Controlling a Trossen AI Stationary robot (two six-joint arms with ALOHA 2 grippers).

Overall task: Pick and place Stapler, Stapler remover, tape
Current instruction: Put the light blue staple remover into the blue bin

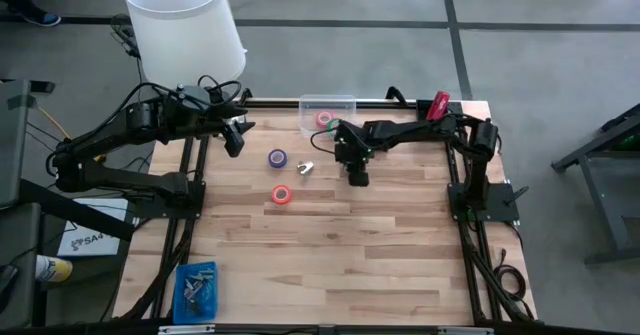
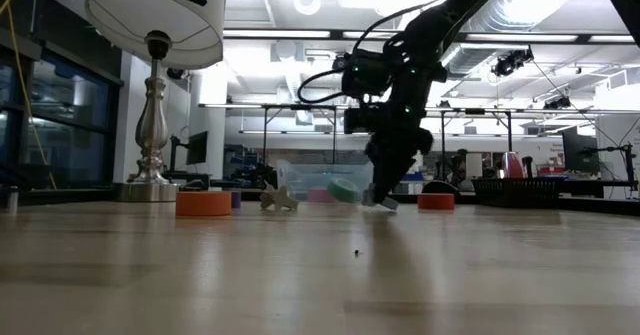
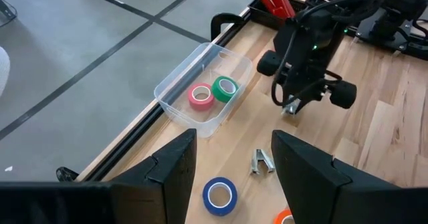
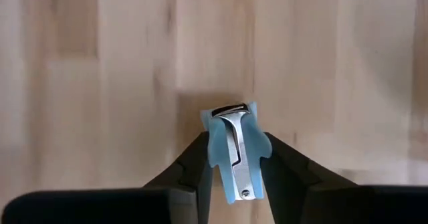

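Right gripper (image 4: 234, 167) clamped across the waist of a blue staple remover (image 4: 233, 147) on the table (image 1: 350, 255) near the bin (image 1: 330, 104), a light, stiff, slick-looking piece best pinched at its plastic sides; left gripper (image 3: 231, 160) waits apart.

Place: a robotics lab or workshop, probably part of a large open hall.
Ceiling: exposed ducts and strip lights (image 2: 300, 0).
Floor: bare grey concrete (image 1: 540, 85).
Bench: wooden table (image 1: 340, 255) on a black frame.
Background: metal racks and equipment, too distant to identify.
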